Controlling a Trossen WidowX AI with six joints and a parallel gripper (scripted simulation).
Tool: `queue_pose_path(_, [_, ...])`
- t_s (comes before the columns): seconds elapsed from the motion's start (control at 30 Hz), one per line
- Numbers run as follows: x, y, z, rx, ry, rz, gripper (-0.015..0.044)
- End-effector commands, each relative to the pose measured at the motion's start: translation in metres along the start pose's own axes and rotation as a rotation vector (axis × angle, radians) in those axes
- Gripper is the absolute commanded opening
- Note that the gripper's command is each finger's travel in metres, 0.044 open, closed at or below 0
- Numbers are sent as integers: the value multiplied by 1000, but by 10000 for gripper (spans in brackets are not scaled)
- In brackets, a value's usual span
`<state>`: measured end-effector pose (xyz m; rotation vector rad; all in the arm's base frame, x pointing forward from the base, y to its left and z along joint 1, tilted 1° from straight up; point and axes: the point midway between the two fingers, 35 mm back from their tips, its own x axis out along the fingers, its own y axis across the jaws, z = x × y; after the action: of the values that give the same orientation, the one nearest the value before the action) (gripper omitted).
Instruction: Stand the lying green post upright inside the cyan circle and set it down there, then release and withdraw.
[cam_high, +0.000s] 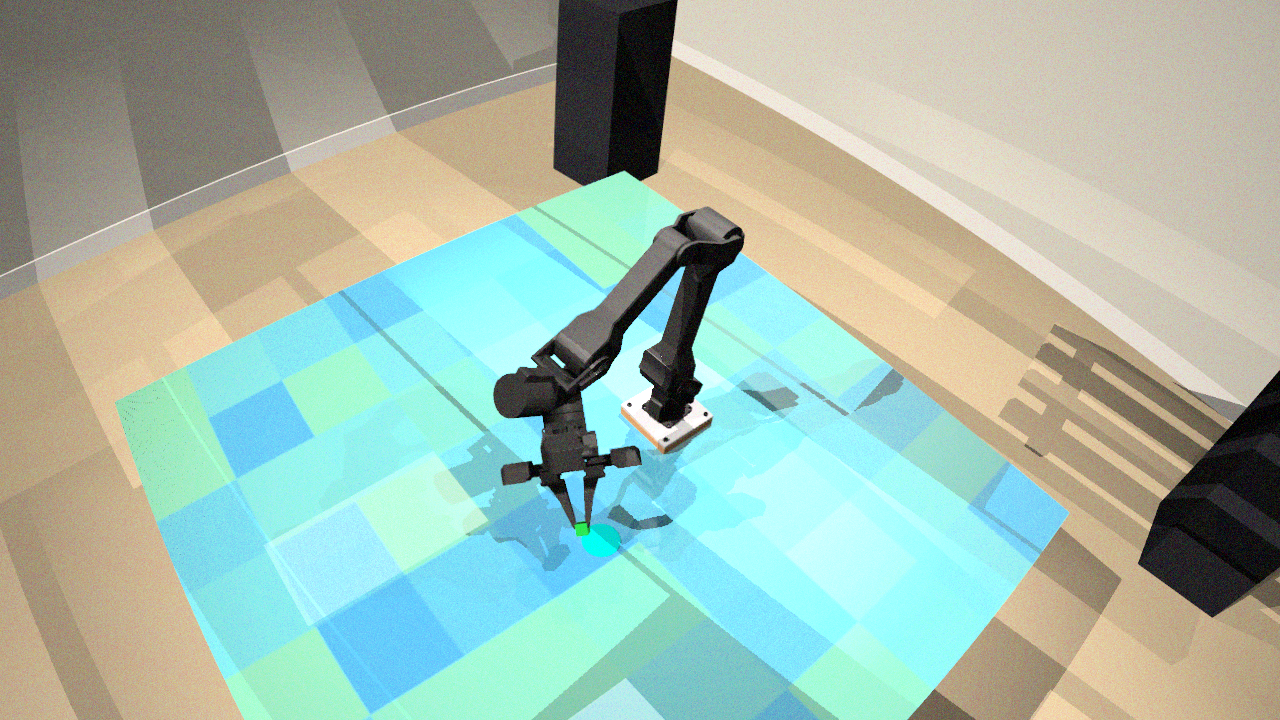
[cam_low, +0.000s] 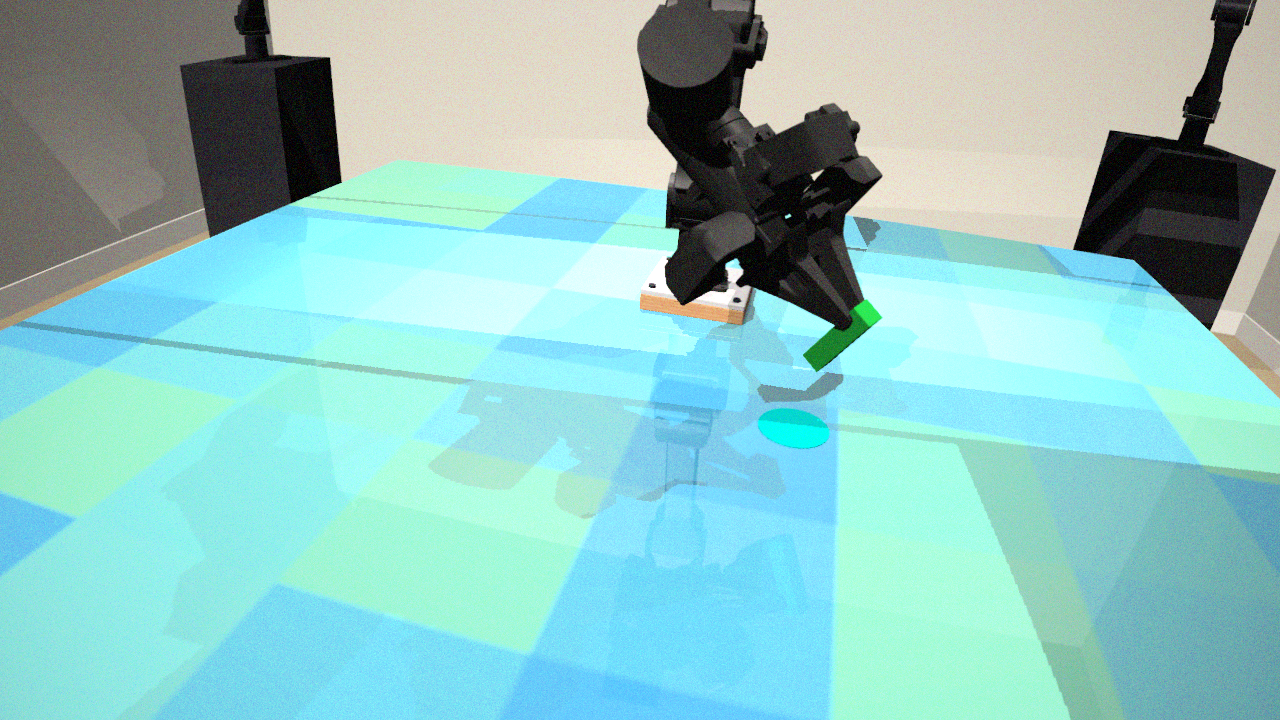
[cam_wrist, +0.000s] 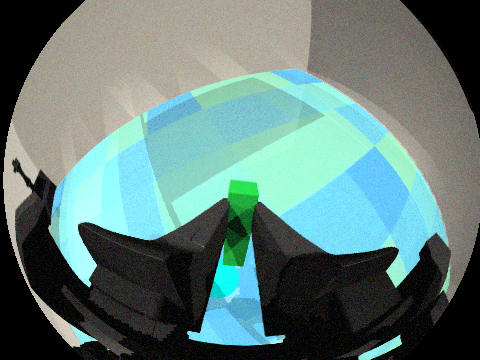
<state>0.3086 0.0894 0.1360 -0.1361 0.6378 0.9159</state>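
Note:
The green post (cam_high: 581, 529) (cam_low: 836, 340) (cam_wrist: 239, 225) is held in the air, tilted, with its right end higher in the exterior view. My gripper (cam_high: 580, 524) (cam_low: 852, 317) (cam_wrist: 242, 204) is shut on the post near its upper end. The cyan circle (cam_high: 602, 540) (cam_low: 793, 428) (cam_wrist: 226, 282) lies flat on the table, below the post and nearer to the exterior view. In the wrist view part of the circle is hidden behind the post and the left finger.
The arm's white and wooden base (cam_high: 665, 440) (cam_low: 693, 309) stands behind the circle on the patchwork table (cam_high: 375, 658) (cam_low: 429, 555). Black pedestals (cam_high: 586, 98) (cam_low: 237, 134) stand beyond the table edges. Shadows and reflections cross the table top.

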Motion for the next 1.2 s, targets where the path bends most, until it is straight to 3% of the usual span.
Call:
queue_pose_path(0.0, [-2, 1, -1, 4, -30, 6, 23])
queue_pose_path(1.17, [-17, 4, -5, -39, -236, 35, 23])
